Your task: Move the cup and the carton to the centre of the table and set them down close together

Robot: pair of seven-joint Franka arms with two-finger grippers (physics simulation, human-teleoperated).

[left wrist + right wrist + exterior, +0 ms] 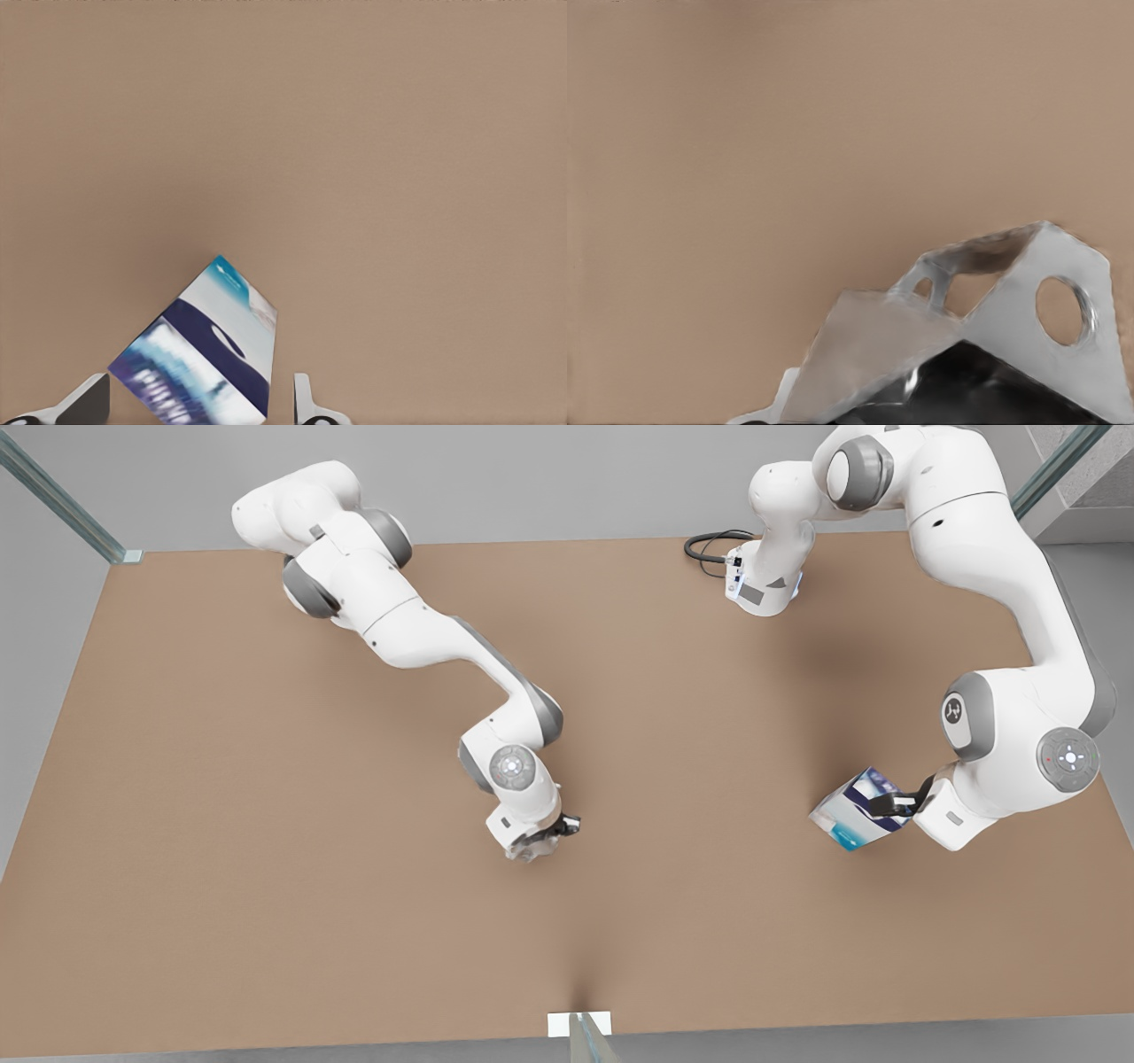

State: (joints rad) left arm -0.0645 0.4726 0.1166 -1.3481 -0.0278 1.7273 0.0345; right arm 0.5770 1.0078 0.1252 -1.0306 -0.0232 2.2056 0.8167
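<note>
There were two white arms, one carton and one cup on the single worktop [266, 824], a flat matte light-brown rectangle.

The left gripper [893, 804] was at the front view's right, near the worktop's right edge. Its dark jaws were open around the carton [855, 811], a small rectangular box printed white, dark blue and teal, which was turned at an angle. Whether it touched the worktop I could not tell. In the left wrist view the carton [199, 354] stood between the two pale fingertips [84, 403], and its lower part was cut off by the picture's edge.

The right gripper [542, 840] was close to the middle of the worktop, a little toward its near edge. It held the cup [530, 852], shiny silver-grey, mostly hidden under the wrist in the front view. In the right wrist view the cup [877, 354] showed faceted, angular surfaces, with a dark part beneath; its full shape was hard to make out. The jaws were closed on it, as far as I could see.

The cup and the carton were well apart.
</note>
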